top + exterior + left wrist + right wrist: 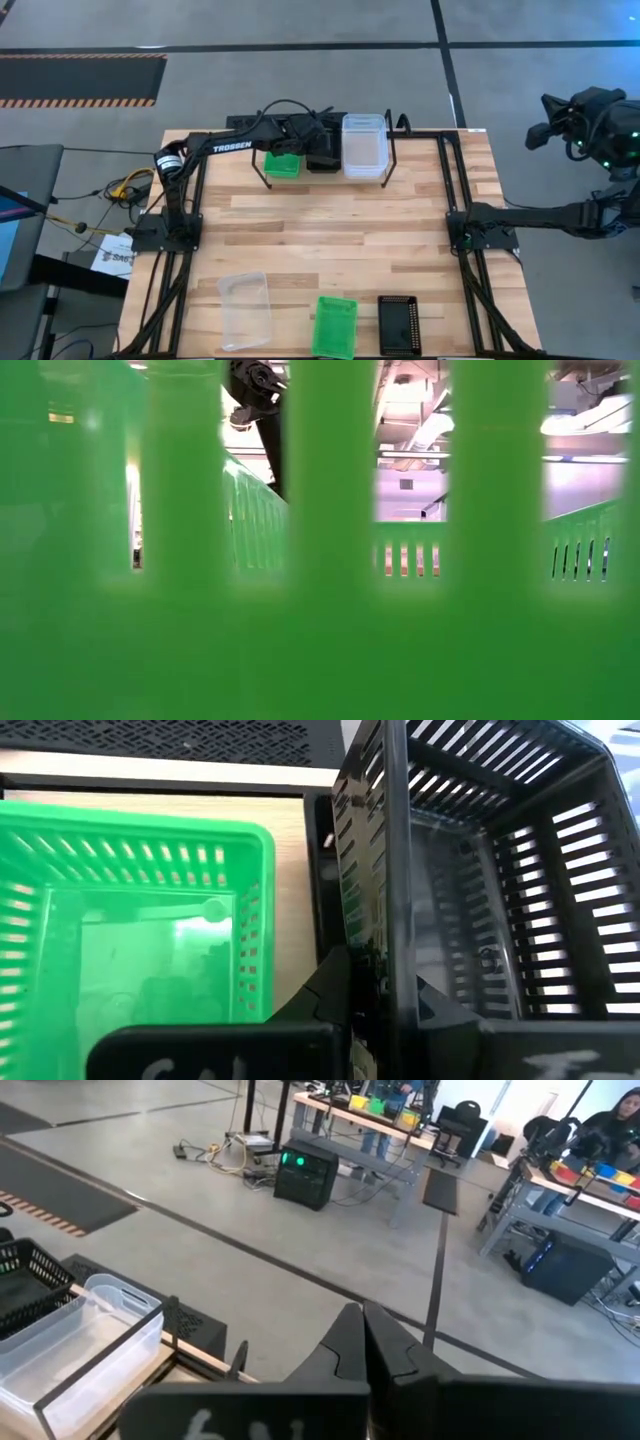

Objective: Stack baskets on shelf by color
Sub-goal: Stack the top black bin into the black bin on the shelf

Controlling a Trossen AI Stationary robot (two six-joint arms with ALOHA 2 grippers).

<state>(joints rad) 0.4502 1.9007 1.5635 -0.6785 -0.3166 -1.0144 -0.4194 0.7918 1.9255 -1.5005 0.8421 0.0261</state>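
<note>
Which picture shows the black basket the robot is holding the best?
The left wrist view: the black basket fills the right half, its wall pinched by the left hand. The high view shows it small, under the arm. The right wrist view catches a corner. The low view doesn't show it.

The word "TROSSEN" is read in white capitals on the left arm [232, 147] in the high view; white handwritten marks are seen on the dark housing just behind each gripper in both wrist views, but they are cut off and cannot be made out; print on a paper [112, 255] beside the bench stays illegible.
</note>
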